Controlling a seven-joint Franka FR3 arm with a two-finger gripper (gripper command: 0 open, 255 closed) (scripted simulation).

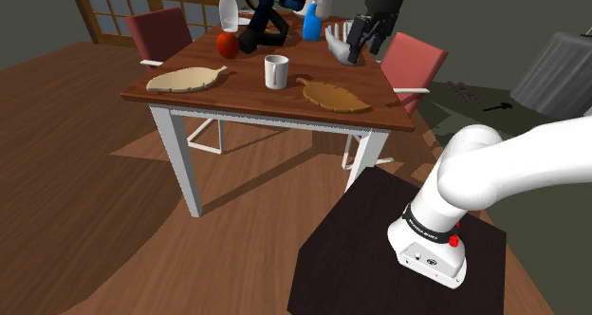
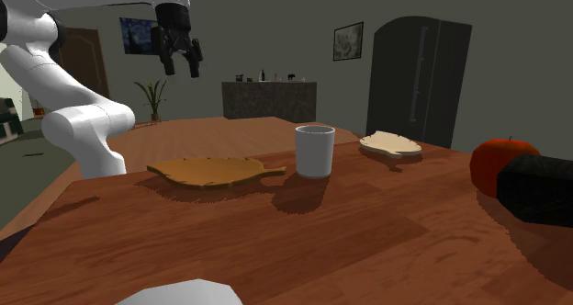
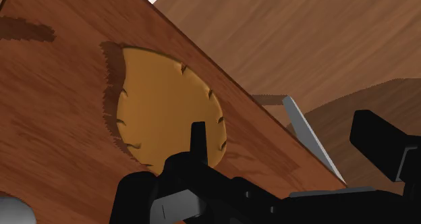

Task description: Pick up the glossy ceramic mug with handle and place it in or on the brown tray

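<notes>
Gripper (image 2: 182, 64): fingers apart, empty. Brown tray (image 3: 165, 115) below it; white mug (image 2: 314, 151) beyond, well apart. Risk: descending here would strike tray, missing mug.

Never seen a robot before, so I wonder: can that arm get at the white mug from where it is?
Probably yes. Its fingers hang open above the table, and the mug stands upright on its own, nothing over it, the brown tray apart from it.
</notes>
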